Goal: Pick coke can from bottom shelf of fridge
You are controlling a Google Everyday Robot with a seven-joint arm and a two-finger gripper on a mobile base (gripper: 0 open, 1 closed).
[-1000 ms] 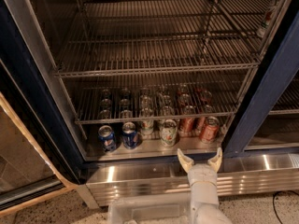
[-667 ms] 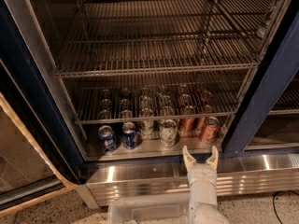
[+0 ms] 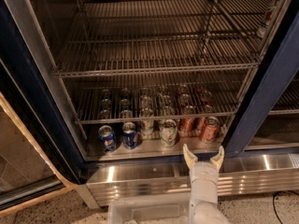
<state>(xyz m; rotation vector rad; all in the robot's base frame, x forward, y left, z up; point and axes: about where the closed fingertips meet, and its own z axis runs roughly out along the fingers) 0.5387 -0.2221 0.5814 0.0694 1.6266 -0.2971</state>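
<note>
The fridge [image 3: 32, 92] stands open with wire racks above. On its bottom shelf [image 3: 149, 148] two red coke cans stand at the right: one at the front [image 3: 209, 129] and one just left of it [image 3: 187, 124]. My gripper [image 3: 203, 153] is open, its pale fingers pointing up in front of the steel base panel, just below and slightly left of the front red can. It holds nothing.
Two blue cans [image 3: 107, 138] [image 3: 129, 134] and a white-and-green can [image 3: 168, 132] stand left of the red ones. More cans stand behind. The blue door frame [image 3: 261, 106] rises at the right. A clear tray [image 3: 149, 211] sits on my base.
The gripper has hardly moved and is still below the red cans. The cans have not moved.
</note>
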